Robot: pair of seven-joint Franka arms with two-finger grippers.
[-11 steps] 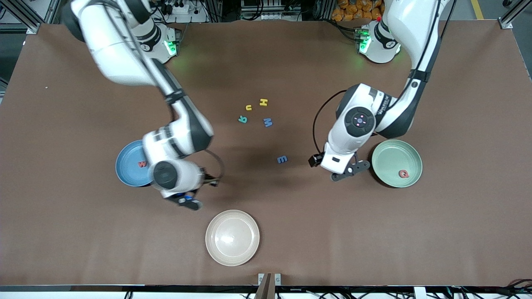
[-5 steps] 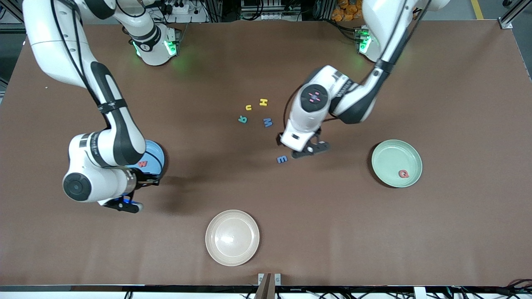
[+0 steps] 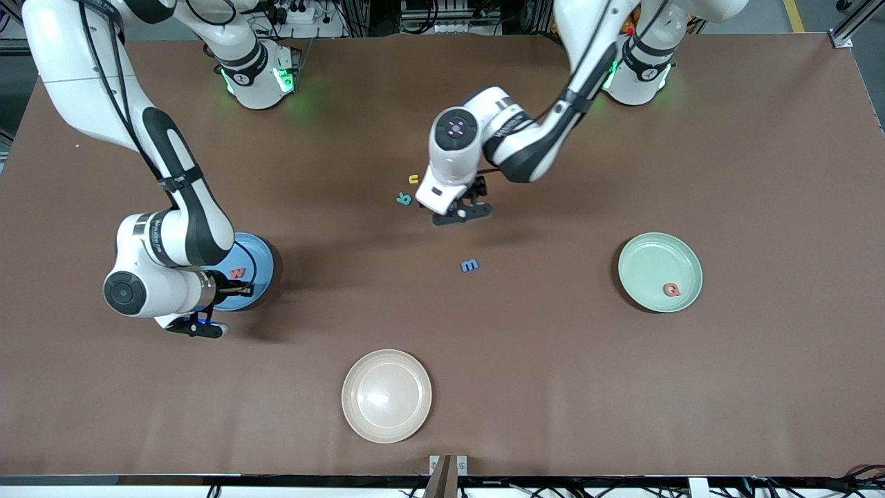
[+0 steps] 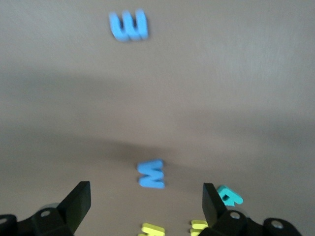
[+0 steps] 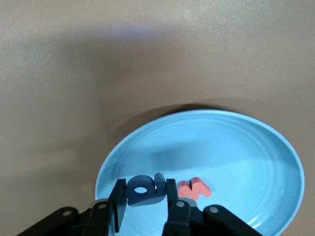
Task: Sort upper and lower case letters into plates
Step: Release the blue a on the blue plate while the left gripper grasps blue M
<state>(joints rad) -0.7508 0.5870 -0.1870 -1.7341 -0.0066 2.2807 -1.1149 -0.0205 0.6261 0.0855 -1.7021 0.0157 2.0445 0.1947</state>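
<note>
Brown table: left pincer (image 3: 462, 213), spread wide, has moved over blue M (image 4: 151, 174); right pincer (image 5: 142, 200) clamps dark letter (image 5: 143, 191).

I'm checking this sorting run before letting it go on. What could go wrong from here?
1. The right gripper holds a dark blue letter over the blue plate, close to the red letter; dropped here, it may land on it.
2. The open left gripper hangs over the blue M, with the teal letter and yellow letters crowded near its fingers, which might knock them.
</note>
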